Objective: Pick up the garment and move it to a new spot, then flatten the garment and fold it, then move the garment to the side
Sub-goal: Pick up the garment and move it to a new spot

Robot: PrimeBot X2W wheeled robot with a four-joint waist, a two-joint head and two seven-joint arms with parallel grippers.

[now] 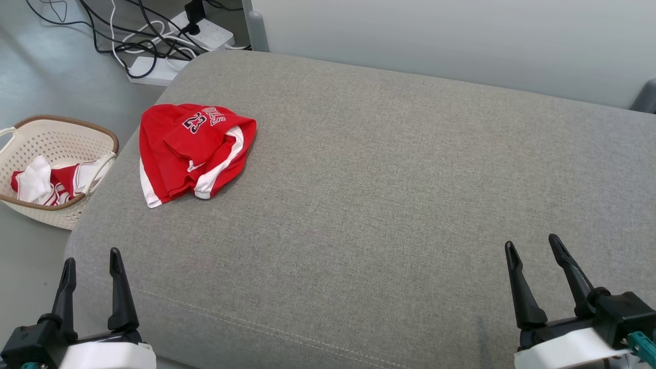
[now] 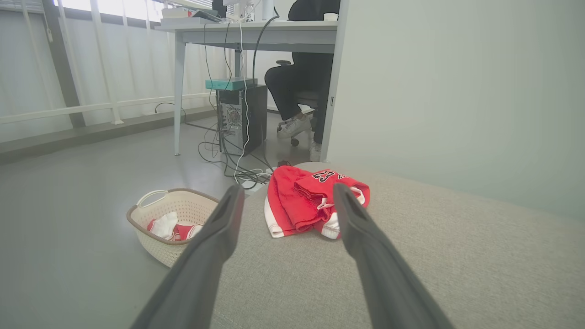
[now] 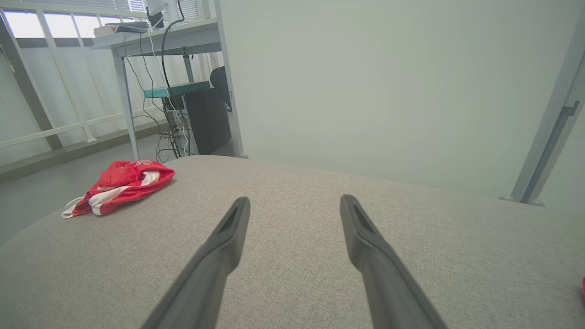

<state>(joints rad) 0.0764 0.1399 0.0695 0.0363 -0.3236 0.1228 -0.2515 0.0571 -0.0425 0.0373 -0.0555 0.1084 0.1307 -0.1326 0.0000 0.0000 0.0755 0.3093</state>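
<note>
One grey cushion (image 1: 389,205) bears the garment (image 1: 192,151), beside a pale wall (image 1: 461,41).

"23" on red garment (image 1: 192,154)

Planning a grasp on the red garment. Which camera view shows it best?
The head view: it looks down on the whole red garment, folds and white trim unobstructed. The left wrist view sees it low, partly behind one of the left gripper's fingers. The right wrist view shows it small, at a flat angle.
</note>
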